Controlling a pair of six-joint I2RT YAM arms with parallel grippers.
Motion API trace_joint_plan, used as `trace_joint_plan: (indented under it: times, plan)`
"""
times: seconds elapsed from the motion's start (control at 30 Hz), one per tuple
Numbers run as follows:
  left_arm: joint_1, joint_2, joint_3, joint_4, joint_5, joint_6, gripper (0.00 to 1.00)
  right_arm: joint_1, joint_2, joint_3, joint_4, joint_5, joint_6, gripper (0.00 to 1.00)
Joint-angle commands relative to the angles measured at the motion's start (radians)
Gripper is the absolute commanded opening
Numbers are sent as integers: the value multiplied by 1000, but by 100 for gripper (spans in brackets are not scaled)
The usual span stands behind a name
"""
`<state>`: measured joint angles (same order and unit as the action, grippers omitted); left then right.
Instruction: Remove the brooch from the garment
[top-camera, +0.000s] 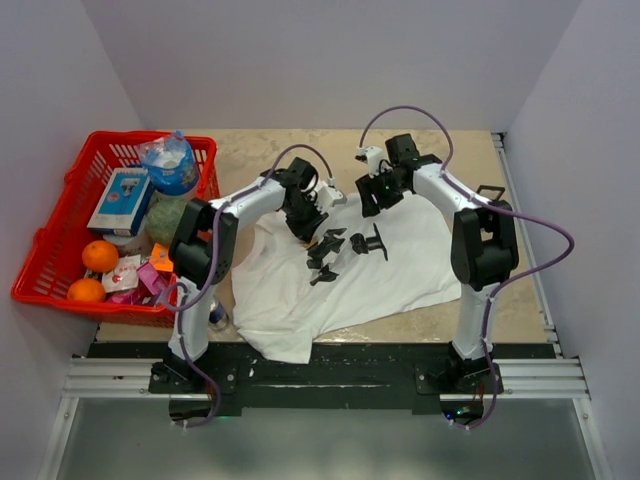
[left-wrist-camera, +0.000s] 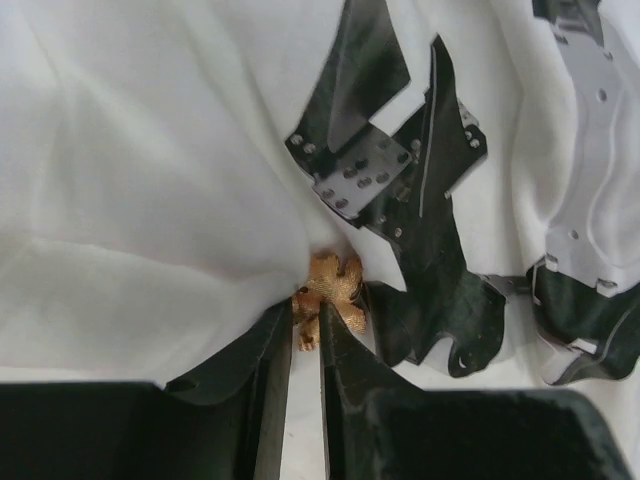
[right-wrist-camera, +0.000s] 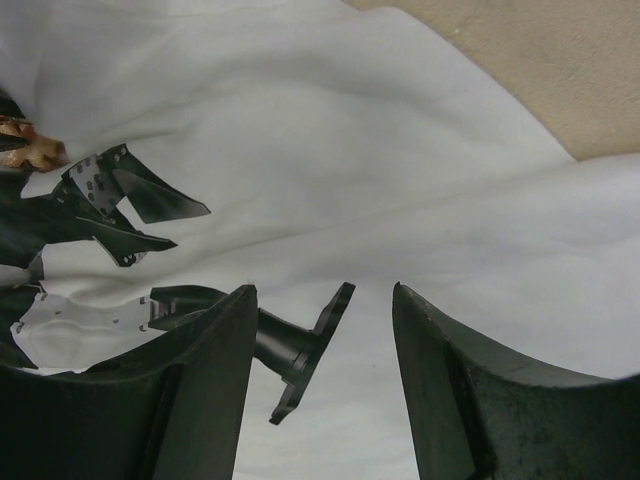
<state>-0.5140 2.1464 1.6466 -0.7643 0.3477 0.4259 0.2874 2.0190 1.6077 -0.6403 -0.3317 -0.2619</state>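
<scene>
Brooch (left-wrist-camera: 330, 290) can't be made out in top view. White T-shirt (top-camera: 380, 280) lies spread on worktop (top-camera: 250, 150), both arms over it. Red basket (top-camera: 50, 220) at left holds two oranges (top-camera: 100, 256), blue-white box (top-camera: 120, 200), water bottle (top-camera: 170, 165), packets.

Left wrist: brooch on T-shirt beside black print (left-wrist-camera: 420, 200). Left jaws narrow, pinching its lower petal.

Right wrist: right jaws wide over T-shirt, holding nothing. Brooch at far left edge.

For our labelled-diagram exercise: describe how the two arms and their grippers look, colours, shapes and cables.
Both the left arm and right arm have white links between bulky black joint housings. A purple cable loops along each. The left gripper and right gripper each have two matte black, tapered fingers.
</scene>
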Motion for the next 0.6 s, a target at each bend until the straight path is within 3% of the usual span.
trace_joint_plan:
  times: [0.0, 0.13, 0.27, 0.43, 0.57]
  plan:
    - [-8, 4, -24, 42, -16, -30, 22, 4, -9, 51, -13, -6, 9, 60]
    - [-7, 9, -33, 53, -21, -32, 18, 2, -8, 51, -13, -4, 7, 60]
    - [-15, 13, -45, 65, -30, -12, 0, 4, 3, 63, -12, -1, 10, 60]
    - [-9, 0, -12, 34, -32, 20, 0, 4, 3, 74, -12, 6, 12, 60]
    - [23, 9, 141, -22, -7, 40, 0, 4, 1, 74, -12, -3, 12, 60]
